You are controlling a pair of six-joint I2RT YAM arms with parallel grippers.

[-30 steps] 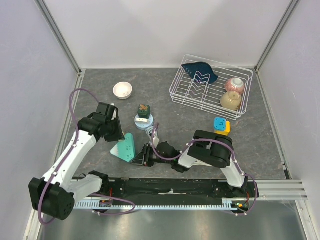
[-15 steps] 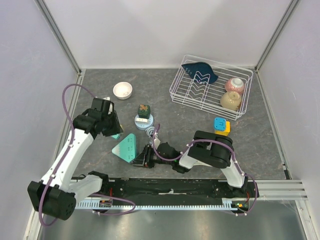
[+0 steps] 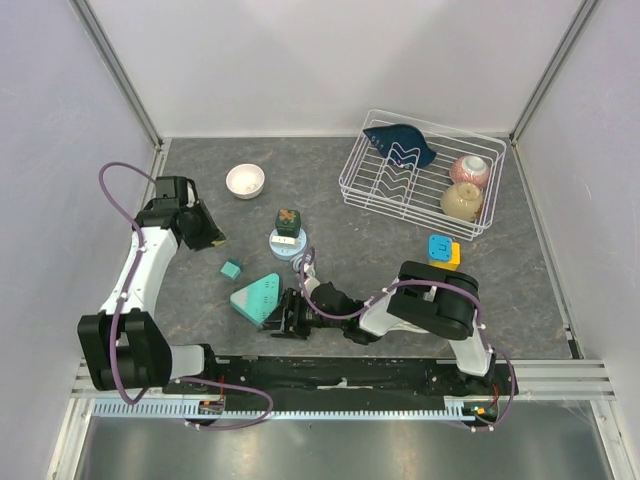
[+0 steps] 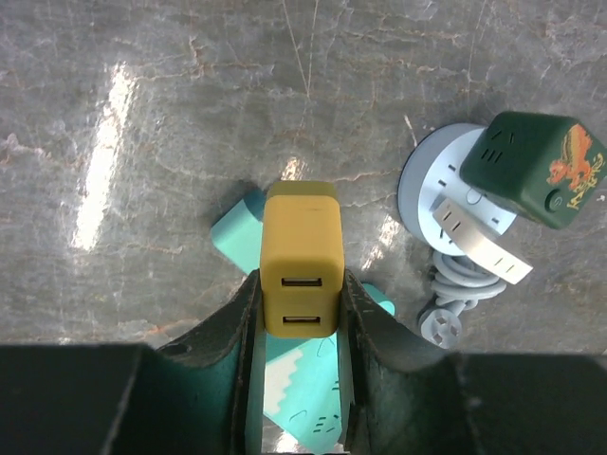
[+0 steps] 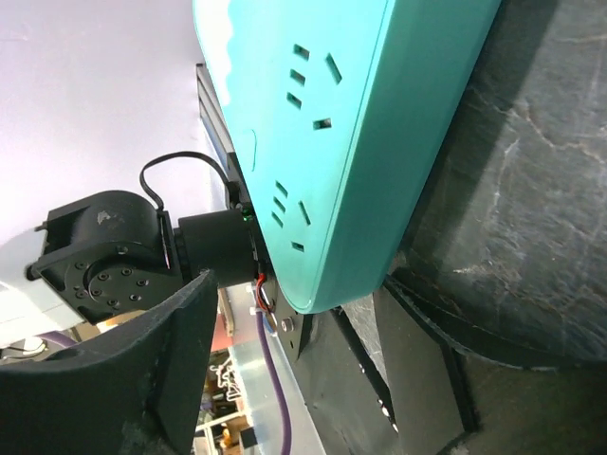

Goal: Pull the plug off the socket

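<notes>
Plug (image 4: 302,261) off the socket (image 3: 256,297) by then, was it?

It was. Within that second the left gripper (image 3: 207,233) had swung from the socket's corner out to the counter's left edge, toward the far-left corner, its jaws clamped on the yellow plug. I'd judge the pull done.

And to its right?

A small teal block (image 3: 231,268) lay on the counter. Then came the socket by the near edge, hardly shifted, with the right gripper (image 3: 282,314) at its end.

Did the views agree?

The top view gave the gap, but only the left wrist showed the plug pinched. The right wrist showed empty slots and fingers (image 5: 180,360) either side of the socket. I couldn't tell whether they squeezed it.
</notes>
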